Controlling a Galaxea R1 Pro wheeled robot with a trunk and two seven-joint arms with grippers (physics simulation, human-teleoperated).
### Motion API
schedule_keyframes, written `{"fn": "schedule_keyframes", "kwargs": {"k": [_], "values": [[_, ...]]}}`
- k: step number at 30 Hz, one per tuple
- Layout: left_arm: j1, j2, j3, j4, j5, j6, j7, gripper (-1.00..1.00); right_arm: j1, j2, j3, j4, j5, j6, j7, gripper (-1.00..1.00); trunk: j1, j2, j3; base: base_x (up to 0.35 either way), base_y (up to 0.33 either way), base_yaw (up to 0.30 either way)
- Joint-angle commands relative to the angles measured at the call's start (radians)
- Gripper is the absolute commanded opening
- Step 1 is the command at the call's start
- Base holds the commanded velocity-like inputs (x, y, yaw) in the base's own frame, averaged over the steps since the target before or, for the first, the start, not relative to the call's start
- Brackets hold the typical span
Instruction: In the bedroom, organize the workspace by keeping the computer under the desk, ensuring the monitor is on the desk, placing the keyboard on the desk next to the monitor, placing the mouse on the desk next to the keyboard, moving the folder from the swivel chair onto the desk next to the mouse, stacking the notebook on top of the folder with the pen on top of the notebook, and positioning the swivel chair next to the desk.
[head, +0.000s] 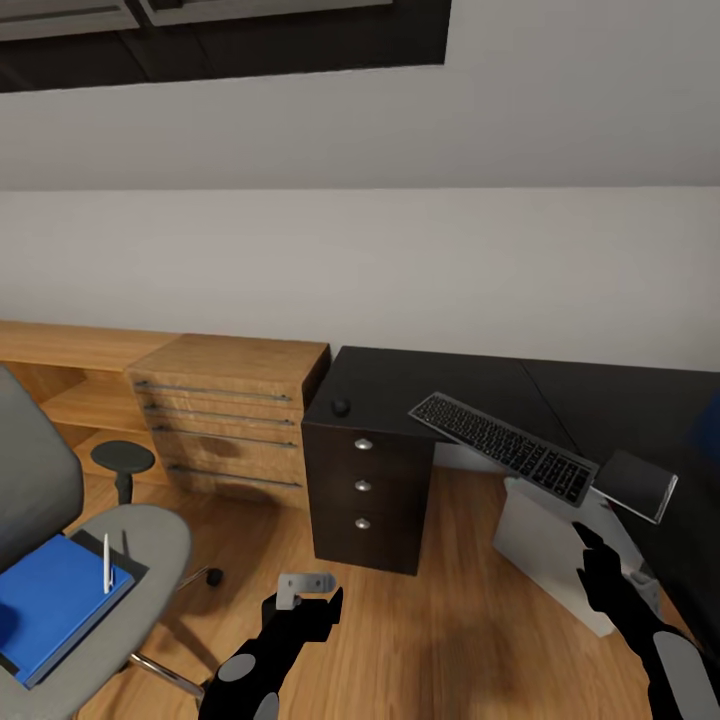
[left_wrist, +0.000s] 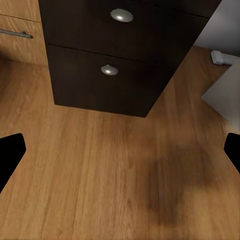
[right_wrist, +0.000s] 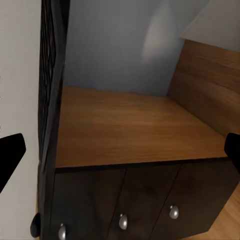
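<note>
While both arms hang low over the wood floor in front of the desk, neither claw has anything in it. In the left wrist view the left gripper has its jaws spread wide, with bare floor between them and the desk's dark drawer unit just ahead. The right gripper is released too, fingertips far apart; from the head camera it sits in front of the computer.

Taking the desk as the reference: the keyboard lies tilted, hanging out past the desk's front edge, and I can't tell whether it's actually resting on the top. The mouse sits on the desk near its left front corner, above the drawers. The computer is tucked under the desk, right of the drawers, on the floor. A dark flat panel with a pale edge sticks out of the desk's right part, just beside the keyboard's right end. It might be the monitor, but I honestly can't tell.

Well left of the desk is the chair, with the folder flat on its seat. A dark shadow shows at the folder's far edge, and the pen lies on top. Between chair and desk stands a wooden dresser, touching the desk's left side.
</note>
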Motion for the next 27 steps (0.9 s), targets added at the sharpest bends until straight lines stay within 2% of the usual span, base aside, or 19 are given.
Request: {"fn": "schedule_keyframes", "kwargs": {"k": [1,18,22,27], "values": [[-0.001,0.000,-0.002,-0.001,0.010,0.003,0.009,1.00,-0.001,0.001,-0.003,0.000,-0.003,0.006,0.006,1.00,0.004,-0.008,-0.004,0.000,0.000,0.000],[-0.001,0.000,-0.003,-0.001,0.011,0.003,0.009,1.00,-0.001,0.006,-0.002,-0.002,-0.008,0.007,0.019,1.00,0.069,-0.127,-0.057,0.000,0.000,0.000],[-0.001,0.000,-0.003,-0.001,0.011,0.003,0.009,1.00,-0.001,0.006,-0.001,-0.004,-0.051,0.008,0.019,1.00,0.084,-0.155,-0.070,0.000,0.000,0.000],[-0.001,0.001,-0.003,-0.001,0.010,0.003,0.009,1.00,-0.001,0.005,-0.002,-0.005,-0.118,0.008,0.018,1.00,0.084,-0.155,-0.070,0.000,0.000,0.000]]}}
